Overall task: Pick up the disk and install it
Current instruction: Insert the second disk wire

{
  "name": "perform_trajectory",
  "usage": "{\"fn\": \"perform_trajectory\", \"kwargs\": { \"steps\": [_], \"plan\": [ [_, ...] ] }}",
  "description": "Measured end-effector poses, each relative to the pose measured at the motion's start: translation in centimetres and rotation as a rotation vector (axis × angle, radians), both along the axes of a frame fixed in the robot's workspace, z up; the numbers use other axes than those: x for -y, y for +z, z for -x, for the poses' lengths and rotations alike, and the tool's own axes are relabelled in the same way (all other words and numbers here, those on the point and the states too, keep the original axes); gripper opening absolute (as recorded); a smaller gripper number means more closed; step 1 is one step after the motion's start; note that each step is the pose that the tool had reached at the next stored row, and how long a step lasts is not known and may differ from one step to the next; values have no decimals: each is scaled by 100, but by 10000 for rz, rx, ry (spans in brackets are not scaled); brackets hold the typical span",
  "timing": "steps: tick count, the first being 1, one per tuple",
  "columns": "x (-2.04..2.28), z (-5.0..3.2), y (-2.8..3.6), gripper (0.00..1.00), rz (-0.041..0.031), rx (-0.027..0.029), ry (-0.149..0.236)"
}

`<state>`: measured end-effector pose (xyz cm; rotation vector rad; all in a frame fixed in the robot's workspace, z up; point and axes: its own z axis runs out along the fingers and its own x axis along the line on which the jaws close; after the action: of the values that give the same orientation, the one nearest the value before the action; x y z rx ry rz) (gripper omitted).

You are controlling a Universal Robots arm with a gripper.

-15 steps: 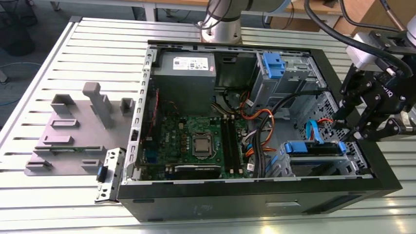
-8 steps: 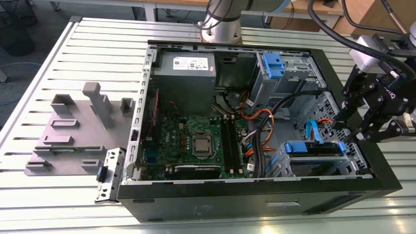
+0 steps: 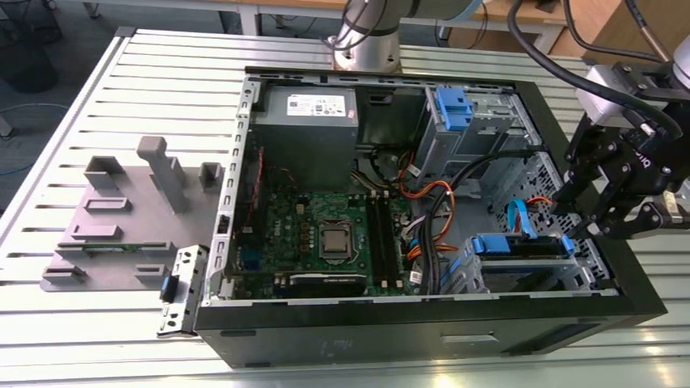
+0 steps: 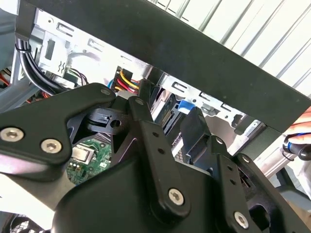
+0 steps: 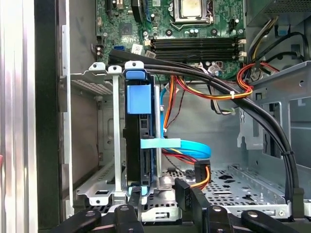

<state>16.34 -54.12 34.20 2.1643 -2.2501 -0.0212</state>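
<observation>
While the open computer case (image 3: 431, 323) lies on its side on the slatted metal table (image 3: 129, 339), the arm's black gripper (image 3: 615, 212) hangs over the case's edge at the exterior view's right, just beside the drive cage (image 3: 518, 271) in the lower corner. The disk (image 3: 521, 245) already sits in that cage: its blue handle end and blue rails show between the grey metal walls, and a flat blue cable (image 3: 515, 217) arcs up from it. In the first wrist view the disk (image 5: 138, 131) stands on edge inside the cage (image 5: 97, 145), blue handle toward the motherboard (image 5: 194, 24), with the same blue cable (image 5: 180, 145) curving away from its side and a bundle of black cables (image 5: 218, 82) running across above it. The fingers (image 5: 182, 191) show at the rim of that view, spread apart with nothing between them, their tips close to the disk's near end but not gripping it. In the second wrist view the gripper (image 4: 165, 121) points into the case past its black frame (image 4: 204, 53), and a bit of blue (image 4: 184, 104) shows beyond the tips.

Elsewhere in the case, a grey power supply (image 3: 307, 121) sits at the far corner, with a taller blue latch (image 3: 453, 109) on another metal cage beside it. On the table at the exterior view's left stands a grey fixture (image 3: 129, 218).
</observation>
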Motion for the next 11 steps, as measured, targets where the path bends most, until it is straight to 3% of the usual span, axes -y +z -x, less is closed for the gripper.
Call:
{"fn": "perform_trajectory", "kwargs": {
  "steps": [11],
  "plan": [
    [0, 0, -8, 51, 1, -1, 0]
  ]
}}
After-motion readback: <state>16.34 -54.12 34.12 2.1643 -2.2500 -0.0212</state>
